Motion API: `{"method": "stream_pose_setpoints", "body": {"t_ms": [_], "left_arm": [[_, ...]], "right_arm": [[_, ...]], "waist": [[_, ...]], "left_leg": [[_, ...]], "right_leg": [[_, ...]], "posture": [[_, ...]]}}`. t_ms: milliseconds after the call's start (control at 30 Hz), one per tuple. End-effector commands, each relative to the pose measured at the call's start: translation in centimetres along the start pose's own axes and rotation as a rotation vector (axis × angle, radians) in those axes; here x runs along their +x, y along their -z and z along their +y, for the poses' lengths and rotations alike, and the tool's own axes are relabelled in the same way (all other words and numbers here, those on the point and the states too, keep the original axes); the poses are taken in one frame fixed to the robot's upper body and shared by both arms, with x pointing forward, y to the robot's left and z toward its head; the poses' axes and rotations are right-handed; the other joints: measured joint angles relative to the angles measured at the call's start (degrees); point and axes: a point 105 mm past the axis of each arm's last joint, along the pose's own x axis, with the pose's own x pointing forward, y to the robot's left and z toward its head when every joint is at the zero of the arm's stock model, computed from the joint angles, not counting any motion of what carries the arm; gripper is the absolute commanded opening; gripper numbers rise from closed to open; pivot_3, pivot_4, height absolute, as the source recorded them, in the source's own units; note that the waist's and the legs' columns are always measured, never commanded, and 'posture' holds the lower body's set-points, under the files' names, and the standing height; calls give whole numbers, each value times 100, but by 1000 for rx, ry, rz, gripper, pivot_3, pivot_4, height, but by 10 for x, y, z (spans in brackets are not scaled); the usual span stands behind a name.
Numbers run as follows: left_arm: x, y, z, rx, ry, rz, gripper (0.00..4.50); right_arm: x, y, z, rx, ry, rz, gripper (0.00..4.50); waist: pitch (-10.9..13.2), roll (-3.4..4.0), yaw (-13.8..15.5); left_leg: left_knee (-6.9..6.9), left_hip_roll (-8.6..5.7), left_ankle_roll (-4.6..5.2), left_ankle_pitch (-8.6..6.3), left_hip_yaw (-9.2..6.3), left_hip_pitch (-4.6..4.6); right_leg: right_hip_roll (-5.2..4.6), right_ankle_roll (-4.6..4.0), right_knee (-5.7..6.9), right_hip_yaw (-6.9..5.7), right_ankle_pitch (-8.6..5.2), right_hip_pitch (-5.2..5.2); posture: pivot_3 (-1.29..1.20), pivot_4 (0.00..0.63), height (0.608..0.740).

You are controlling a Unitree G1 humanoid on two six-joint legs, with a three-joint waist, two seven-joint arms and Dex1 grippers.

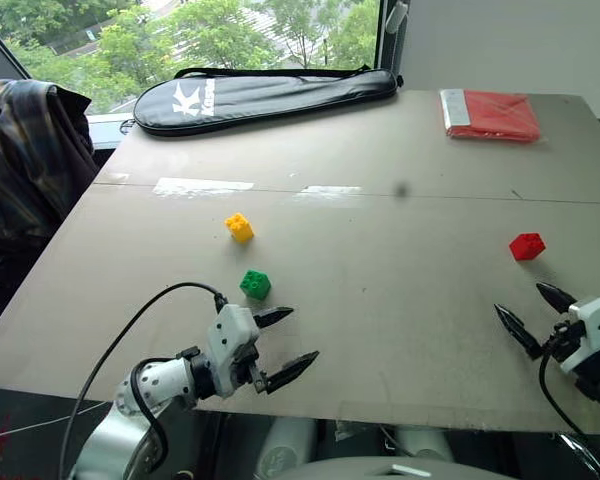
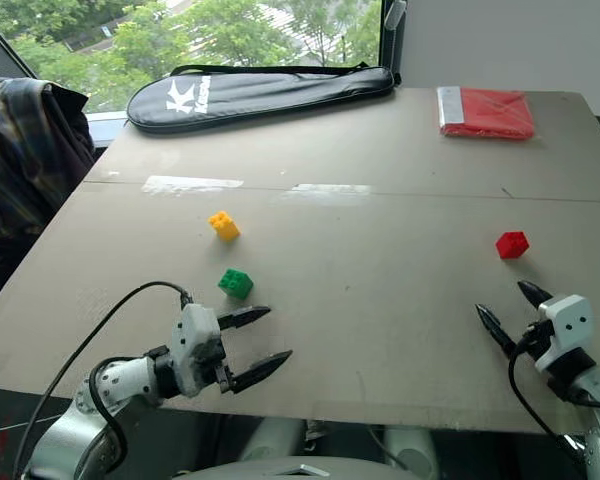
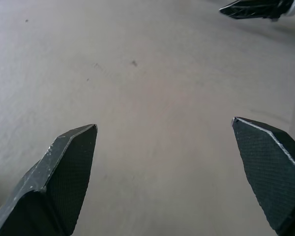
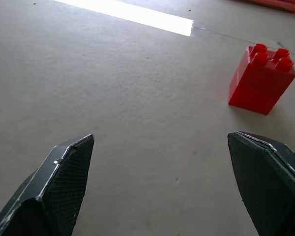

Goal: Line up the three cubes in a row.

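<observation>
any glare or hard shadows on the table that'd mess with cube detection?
Left eye view: bright window glare streaks on the table behind the yellow cube; cubes cast only soft, short shadows. Right wrist view: the same glare is a white band beyond the red cube, which stays sharp.

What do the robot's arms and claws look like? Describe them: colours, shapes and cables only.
Each arm ends in a white, boxy wrist housing carrying a claw of two black fingers that taper to points. The left claw sits on a silver, smooth arm with black joint rings, and a black cable loops over it. The right claw has a black cable curling below its housing. The finger pads have a fine cross-hatched texture.
</observation>
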Motion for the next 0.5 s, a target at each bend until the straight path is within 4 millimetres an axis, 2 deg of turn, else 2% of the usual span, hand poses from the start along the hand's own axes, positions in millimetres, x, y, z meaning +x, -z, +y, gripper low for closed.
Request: {"method": "stream_pose_setpoints", "body": {"t_ms": [33, 133, 267, 500], "left_arm": [[6, -32, -2, 77, 100, -23, 4486], [13, -51, 5, 112, 142, -9, 4486], [19, -69, 8, 137, 189, -5, 4486], [32, -86, 17, 164, 200, -19, 4486]], "right_arm": [[11, -4, -25, 26, 122, 24, 4500], [24, -9, -41, 56, 196, 17, 4500], [38, -16, -52, 69, 247, 0, 4500], [63, -22, -48, 90, 212, -26, 4500]], "waist": [[0, 2, 0], [-1, 2, -9], [0, 2, -38], [0, 1, -81]], "left_leg": [[0, 0, 0, 1, 2, 2], [1, -2, -1, 1, 12, 4], [-1, -3, -1, 1, 26, 2], [-1, -4, -3, 2, 41, 4]], "right_leg": [[7, 0, 5, 1, 1, -1], [15, 8, 15, 8, 6, -4], [19, 17, 18, 21, 13, -11], [22, 19, 19, 40, 13, -15]], "posture": [[0, 150, 700], [0, 150, 700], [0, 150, 700], [0, 150, 700]]}}
